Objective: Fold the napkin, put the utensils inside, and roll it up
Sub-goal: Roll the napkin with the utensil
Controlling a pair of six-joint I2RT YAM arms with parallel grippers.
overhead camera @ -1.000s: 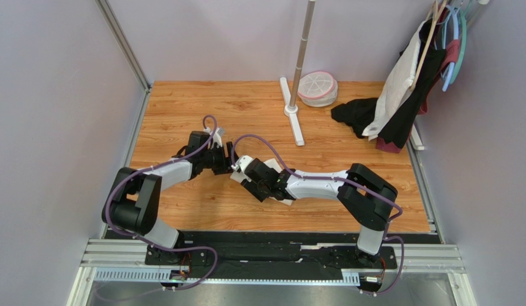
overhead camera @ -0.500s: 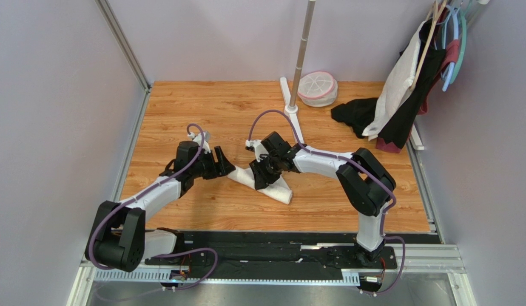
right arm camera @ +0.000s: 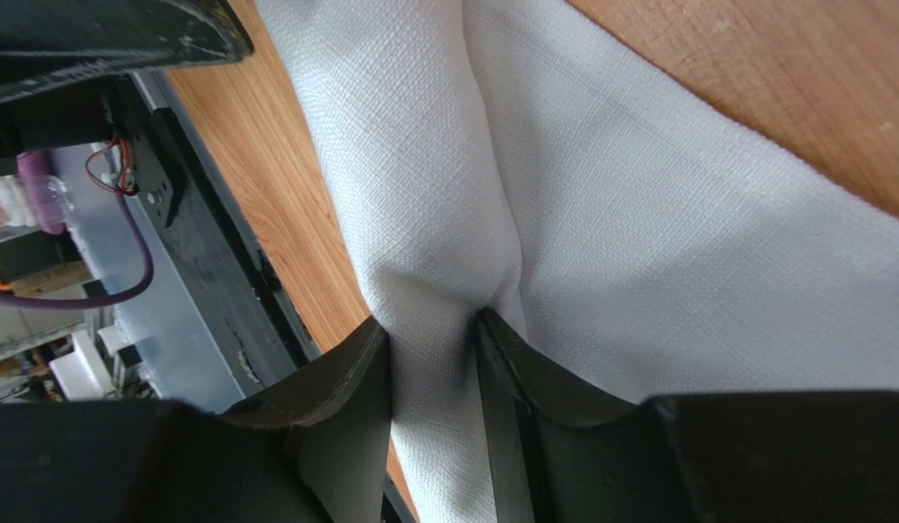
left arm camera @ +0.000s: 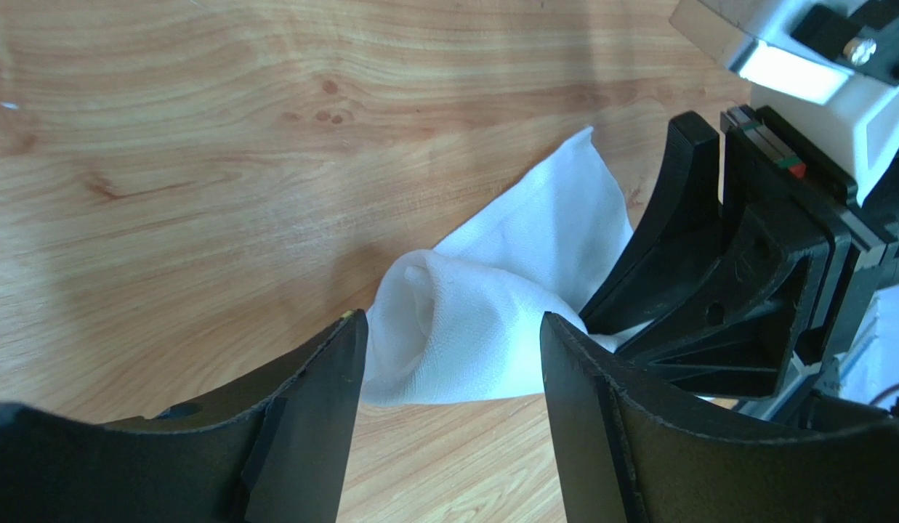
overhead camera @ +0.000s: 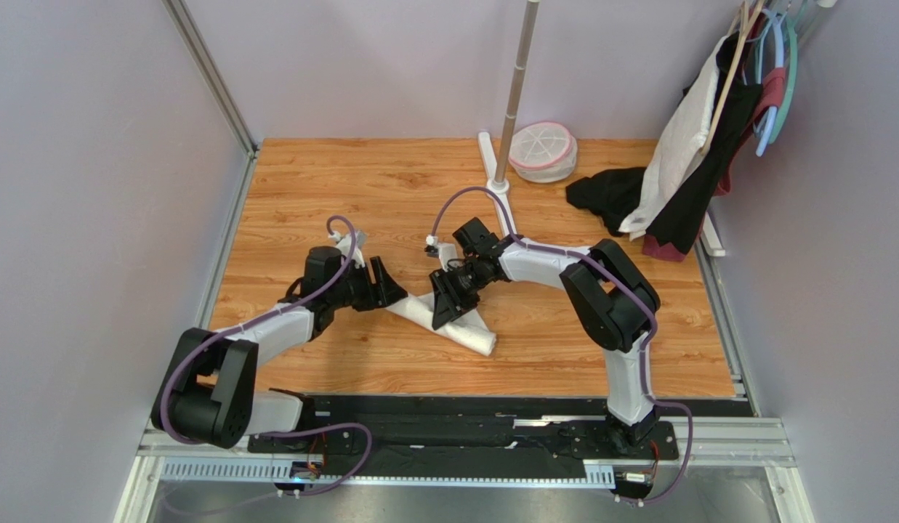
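Note:
The napkin (overhead camera: 473,332) lies on the wooden table as a cream-white roll running diagonally from left to front right. My right gripper (overhead camera: 447,299) comes down on its middle from behind and is shut on a fold of the roll; in the right wrist view the cloth (right arm camera: 639,218) is pinched between the fingers of that gripper (right arm camera: 432,327). My left gripper (overhead camera: 389,292) stands open just left of the roll's left end. In the left wrist view the open end of the napkin (left arm camera: 497,316) lies just beyond the spread tips of the left gripper (left arm camera: 454,327), untouched. The utensils are hidden.
A pole stand with a white base (overhead camera: 497,187) rises at the back centre, with a pink and white round basket (overhead camera: 543,150) beside it. A black cloth (overhead camera: 606,196) and garments on hangers (overhead camera: 705,131) fill the back right. A wall borders the table on the left.
My right arm swung round to reach the roll from behind, and its jaws closed on the cloth. My left gripper drew back slightly left, off the roll's end.

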